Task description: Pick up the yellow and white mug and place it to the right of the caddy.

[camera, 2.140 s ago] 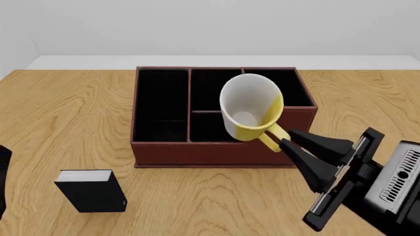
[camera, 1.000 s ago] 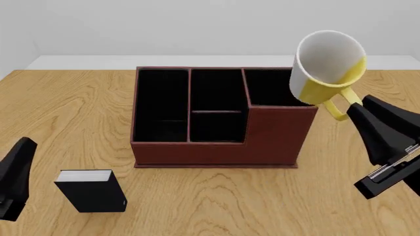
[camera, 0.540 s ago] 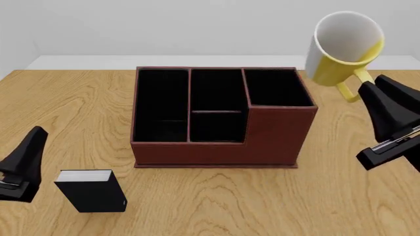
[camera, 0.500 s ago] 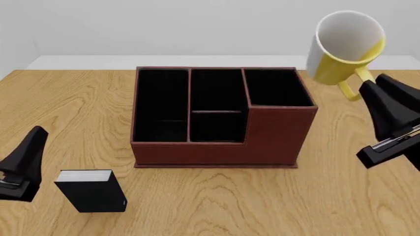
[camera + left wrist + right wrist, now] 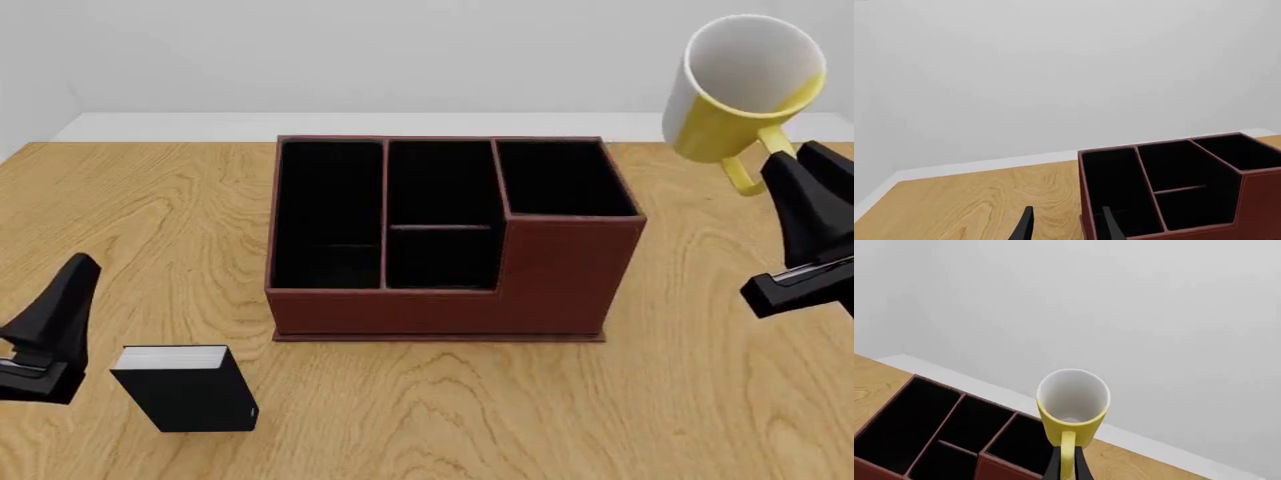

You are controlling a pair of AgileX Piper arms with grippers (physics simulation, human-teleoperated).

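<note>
I work over a light wooden table [image 5: 441, 420] with a swirling grain, set before a plain pale grey wall [image 5: 400, 50]; a white strip runs along the table's far edge where it meets that wall.

The yellow and white mug [image 5: 742, 85] is up in the air, past the caddy's right end and above the far right part of the table, touching nothing but my tool. It is tipped so its white inside and rim face the front camera, with the yellow outside showing below and on its right, and the yellow loop handle pointing down toward me. My right gripper [image 5: 1066, 467] is closed on that handle — in the right wrist view the two dark fingers pinch the yellow loop between them.

The caddy [image 5: 447, 240] sits in the middle of the table, reddish-brown with black-lined compartments; its right-hand section stands taller, with a stepped front. It stands between my two arms, and the mug hangs higher than its tallest corner.

A small black book-like box [image 5: 187, 387] with a white top edge stands upright near the front left, well apart from the caddy. My left gripper [image 5: 1066, 226] hovers just left of that box — its fingers stand apart with nothing between them
</note>
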